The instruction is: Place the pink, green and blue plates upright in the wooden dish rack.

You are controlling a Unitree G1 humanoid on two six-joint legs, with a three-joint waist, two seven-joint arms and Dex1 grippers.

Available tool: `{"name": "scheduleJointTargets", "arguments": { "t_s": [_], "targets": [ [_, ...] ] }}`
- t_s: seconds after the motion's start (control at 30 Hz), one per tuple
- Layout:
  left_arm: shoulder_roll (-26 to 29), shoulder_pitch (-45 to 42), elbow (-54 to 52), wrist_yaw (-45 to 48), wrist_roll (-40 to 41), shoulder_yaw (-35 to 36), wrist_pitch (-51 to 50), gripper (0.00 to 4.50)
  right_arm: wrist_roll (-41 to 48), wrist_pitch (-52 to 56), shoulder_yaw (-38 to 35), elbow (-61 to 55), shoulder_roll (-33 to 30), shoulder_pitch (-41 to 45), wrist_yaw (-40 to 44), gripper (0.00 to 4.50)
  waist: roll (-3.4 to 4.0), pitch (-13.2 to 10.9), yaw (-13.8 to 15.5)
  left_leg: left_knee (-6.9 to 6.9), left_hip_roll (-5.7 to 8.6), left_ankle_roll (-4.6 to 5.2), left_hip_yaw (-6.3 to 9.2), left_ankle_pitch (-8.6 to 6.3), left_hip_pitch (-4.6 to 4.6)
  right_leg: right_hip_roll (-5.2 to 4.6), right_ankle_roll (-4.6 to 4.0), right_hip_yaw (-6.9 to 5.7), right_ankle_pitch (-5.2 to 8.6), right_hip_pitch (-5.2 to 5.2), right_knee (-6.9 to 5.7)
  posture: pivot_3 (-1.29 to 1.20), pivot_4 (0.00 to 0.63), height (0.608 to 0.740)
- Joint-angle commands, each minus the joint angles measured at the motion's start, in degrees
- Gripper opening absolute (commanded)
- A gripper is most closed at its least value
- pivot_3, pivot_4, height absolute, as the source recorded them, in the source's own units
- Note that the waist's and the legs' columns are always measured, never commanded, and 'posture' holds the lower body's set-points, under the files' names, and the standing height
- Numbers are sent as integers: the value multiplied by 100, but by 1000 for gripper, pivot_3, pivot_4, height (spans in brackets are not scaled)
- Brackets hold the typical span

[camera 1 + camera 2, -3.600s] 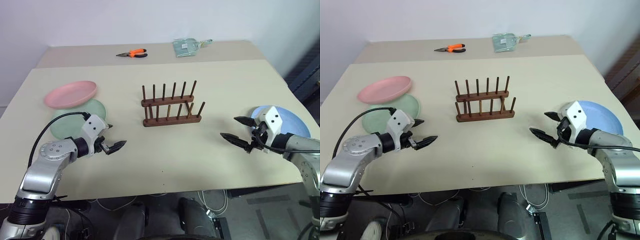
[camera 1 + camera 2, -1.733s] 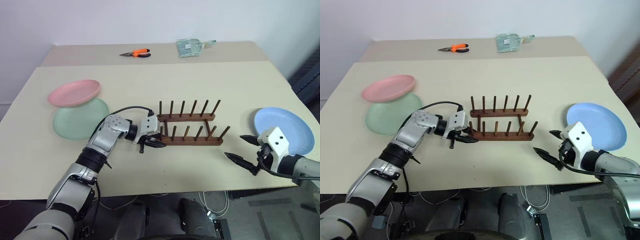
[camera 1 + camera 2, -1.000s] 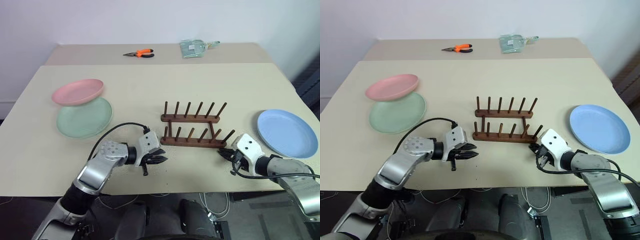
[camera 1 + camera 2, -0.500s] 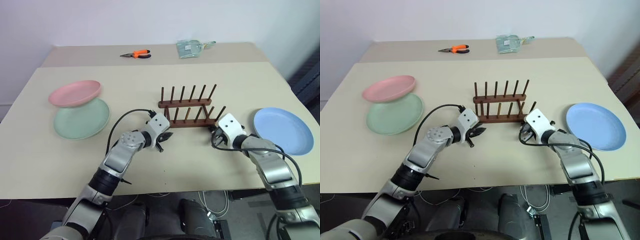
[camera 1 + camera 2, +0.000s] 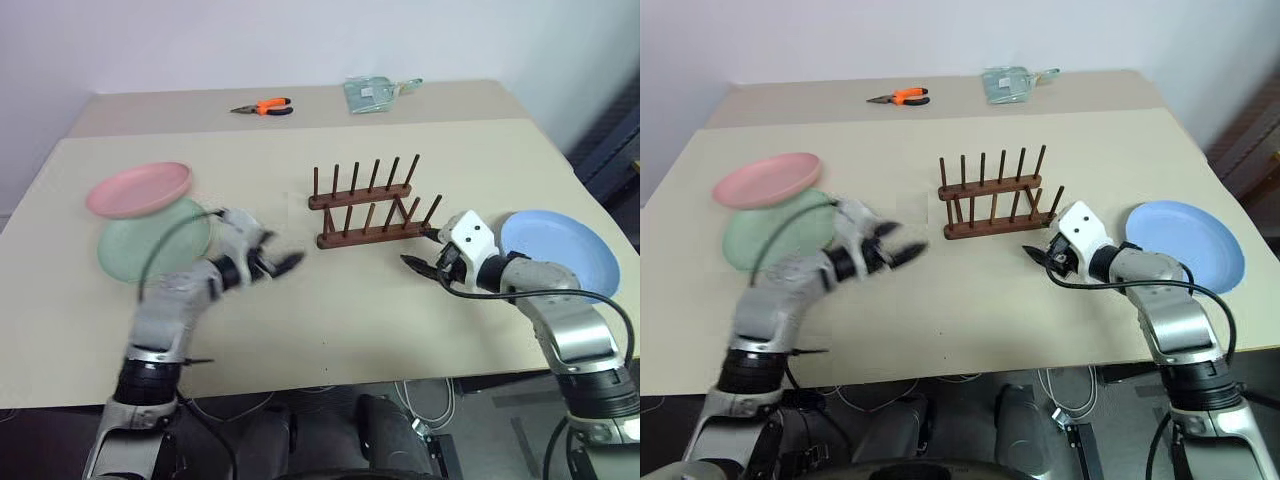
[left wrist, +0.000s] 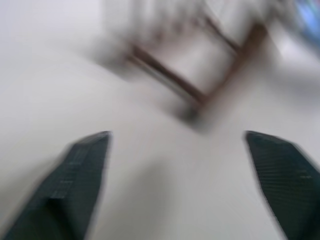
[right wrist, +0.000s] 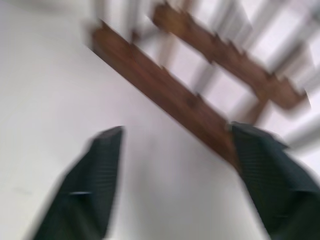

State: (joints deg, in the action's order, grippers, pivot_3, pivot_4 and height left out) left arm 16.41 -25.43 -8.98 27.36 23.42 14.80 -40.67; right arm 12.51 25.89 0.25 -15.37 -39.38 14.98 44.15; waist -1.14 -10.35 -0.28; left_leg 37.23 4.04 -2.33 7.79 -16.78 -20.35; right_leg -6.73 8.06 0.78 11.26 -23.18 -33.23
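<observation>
Both two-fingered black grippers, left (image 5: 272, 266) at eight o'clock and right (image 5: 424, 262) at four, stand spread, empty. The dark wooden pegged rack (image 5: 372, 207) sits centre; stacked salmon-pink (image 5: 138, 189) and mint-green (image 5: 150, 240) plastic plates ten o'clock, round blue plate (image 5: 562, 253) three. Pinch the pink rim first.

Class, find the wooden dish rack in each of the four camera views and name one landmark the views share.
Left eye view: wooden dish rack at centre, slightly right.
Right eye view: centre, slightly above the middle, empty of plates.
Left wrist view: blurred, ahead of that gripper's open fingers.
Right wrist view: close ahead, running slantwise between the open fingers.
Shared landmark: the cream table under the rack.
</observation>
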Motion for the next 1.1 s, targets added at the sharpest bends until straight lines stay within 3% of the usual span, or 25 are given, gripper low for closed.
{"name": "scheduleJointTargets", "arguments": {
  "t_s": [0.03, 0.27, 0.4, 0.63, 0.8, 0.9, 1.1],
  "targets": [
    [-523, -612, 25, -1649, 525, 1299, -46, 4500, 30, -5, 93, -176, -11, 22, 82, 4375, -10, 4, 45, 3, 2, -1, 3, 1, 0, 0, 1, 1, 0, 4, 2, 0, 150, 740],
    [-1907, -889, -680, -4026, 1716, 2649, 222, 4500, -195, -295, 359, 271, 111, 199, 69, 4375, -24, -1, 111, -6, 10, -7, -5, 2, -14, -3, -9, 5, -8, -11, 11, 0, 150, 740],
    [-2193, -717, -801, -4911, 2317, 3032, 344, 4500, -316, -501, 419, 513, 114, 224, 111, 4375, -30, -3, 100, -7, 9, -7, -7, 1, -11, -3, -8, 4, -8, -9, 11, 0, 150, 740],
    [-1257, -871, 370, -5378, 2532, 3246, 362, 4500, -441, -712, 512, 725, 251, 324, 94, 4375, -33, -4, 100, -6, 8, -16, -9, 8, -3, 4, 0, 5, -2, -7, 2, 0, 150, 740],
    [-354, -1191, 1444, -4968, 2449, 3031, 278, 4500, -518, -803, 482, 727, 284, 234, 22, 4375, -34, -3, 107, -7, 10, -16, -7, 8, -6, 4, -18, 4, -13, -10, 3, 0, 150, 740],
    [7, -1394, 2028, -4781, 2438, 2955, 213, 3657, -536, -820, 429, 615, 273, 126, -51, 4445, -35, -2, 105, -7, 10, -16, -6, 8, -6, 4, -19, 4, -14, -10, 3, 0, 150, 740],
    [329, -1627, 2681, -4454, 2389, 2730, 81, 658, -311, -642, 129, 311, 205, 30, -101, 4445, -35, -2, 94, -10, 10, -17, -6, 8, -5, 4, -19, 4, -14, -13, 0, 0, 150, 740]
  ]
}}
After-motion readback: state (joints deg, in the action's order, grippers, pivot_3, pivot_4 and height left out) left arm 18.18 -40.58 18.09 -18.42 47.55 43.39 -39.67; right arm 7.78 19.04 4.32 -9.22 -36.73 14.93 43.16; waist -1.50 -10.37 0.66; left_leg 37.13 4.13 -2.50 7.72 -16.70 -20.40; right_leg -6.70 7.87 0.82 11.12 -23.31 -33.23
